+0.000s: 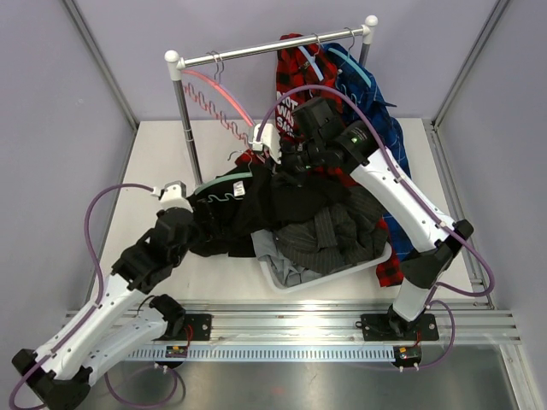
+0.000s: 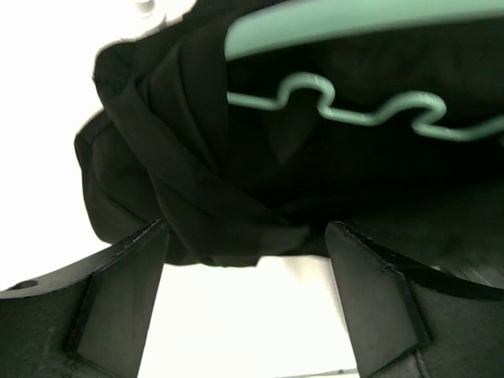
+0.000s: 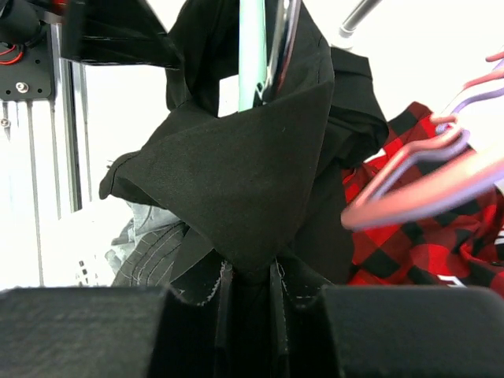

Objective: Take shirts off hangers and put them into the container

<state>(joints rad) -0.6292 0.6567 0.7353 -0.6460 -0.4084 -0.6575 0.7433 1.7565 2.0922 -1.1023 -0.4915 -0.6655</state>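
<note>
The left hand (image 2: 246, 236) is wide apart and holds nothing. A bunched edge of the black shirt (image 1: 291, 205) lies just past its fingertips, probably within reach for a fresh pull. The shirt is draped across the worktop (image 1: 171, 154) between the hands, with the teal hanger (image 2: 331, 25) still inside it. Beside the right hand, on its near side, the basket (image 1: 275, 280) holds a grey shirt (image 1: 329, 239). The right hand (image 3: 250, 272) is clamped on a fold of black cloth, seemingly to steady it so the hanger can slide out. Beyond that hand, the rail (image 1: 265, 49) carries a bare pink hanger (image 1: 224, 96) and the red plaid (image 1: 295, 73) and blue plaid (image 1: 380, 120). The red plaid's white lettering is partly readable.
</note>
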